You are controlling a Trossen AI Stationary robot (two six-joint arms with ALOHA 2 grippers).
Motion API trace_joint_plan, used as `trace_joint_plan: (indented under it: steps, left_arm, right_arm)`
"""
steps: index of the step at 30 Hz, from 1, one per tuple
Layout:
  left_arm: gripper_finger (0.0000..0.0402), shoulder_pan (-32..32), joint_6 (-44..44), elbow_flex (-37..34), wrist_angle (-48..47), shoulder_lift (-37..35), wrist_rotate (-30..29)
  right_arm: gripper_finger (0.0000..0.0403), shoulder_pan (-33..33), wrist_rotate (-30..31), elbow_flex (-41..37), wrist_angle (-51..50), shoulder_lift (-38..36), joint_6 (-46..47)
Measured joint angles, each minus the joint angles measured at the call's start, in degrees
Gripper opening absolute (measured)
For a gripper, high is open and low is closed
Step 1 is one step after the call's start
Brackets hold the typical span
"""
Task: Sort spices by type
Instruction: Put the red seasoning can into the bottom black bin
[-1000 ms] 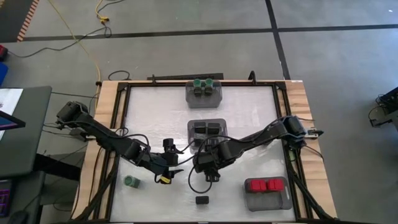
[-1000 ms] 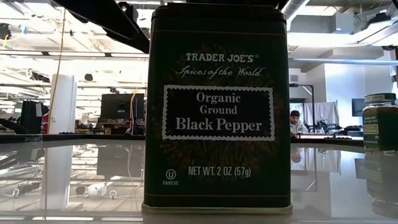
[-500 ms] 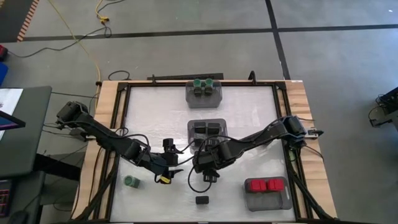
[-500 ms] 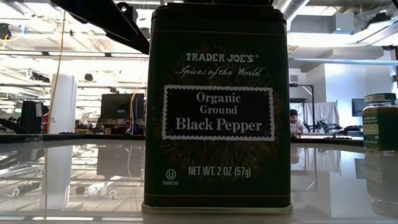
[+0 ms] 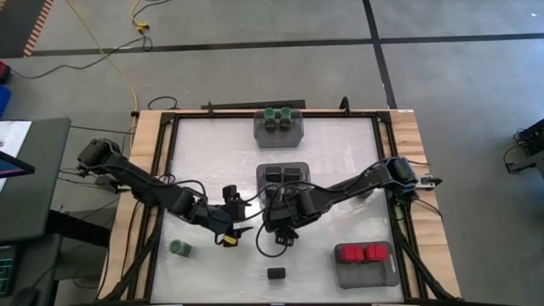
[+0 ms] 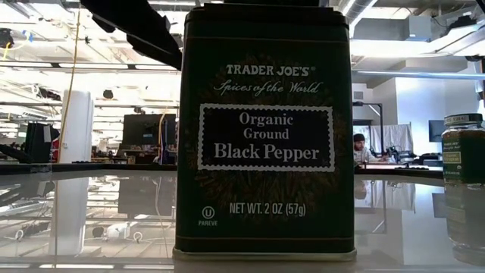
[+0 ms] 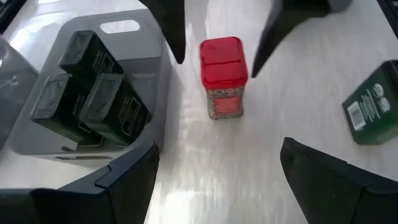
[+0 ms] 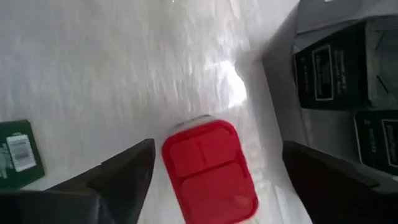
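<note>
A red-capped spice jar (image 7: 222, 78) stands upright on the table beside the middle bin (image 5: 283, 180), which holds black tins. My right gripper (image 8: 214, 177) hangs open over this jar, pointing down. One of its fingers (image 7: 174, 31) stands on each side of the red cap (image 8: 208, 171), apart from it. My left gripper (image 7: 214, 180) is open just to the left (image 5: 240, 214), facing the jar and holding nothing. A green-capped jar (image 5: 178, 247) and a black pepper tin (image 5: 275, 273) stand loose near the front edge.
A bin with green-capped jars (image 5: 279, 126) sits at the far edge. A bin with red-capped jars (image 5: 365, 263) sits at the near right. In the low view the pepper tin (image 6: 265, 129) fills the middle, and a jar (image 6: 464, 148) shows at the right edge.
My right gripper has rolled a little about its own axis above the red-capped jar and stays over the same spot. The jars and bins have not moved.
</note>
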Motion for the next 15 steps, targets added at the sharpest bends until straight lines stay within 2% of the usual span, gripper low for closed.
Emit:
trace_joint_plan:
  steps: [4, 9, 12, 15]
  left_arm:
    - [0.0322, 1.39, 0.93, 0.0, 0.64, 0.0, 0.01]
    - [0.0322, 3.42, 1.88, 0.0, 0.62, 0.0, 1.43]
    - [0.0322, 4.76, 3.64, 0.0, 0.53, 0.0, 4.82]
    - [0.0322, 5.97, 4.4, 0.0, 0.51, 0.0, 5.74]
  right_arm:
    - [0.0395, -0.02, 0.0, 0.0, -1.8, -0.02, 0.01]
    - [0.0394, 0.12, -0.02, 0.0, -4.21, -0.02, -0.63]
    - [0.0391, 0.44, -0.99, 0.0, -4.44, -0.02, -4.79]
    - [0.039, 0.46, -1.07, 0.0, -4.13, -0.02, -9.39]
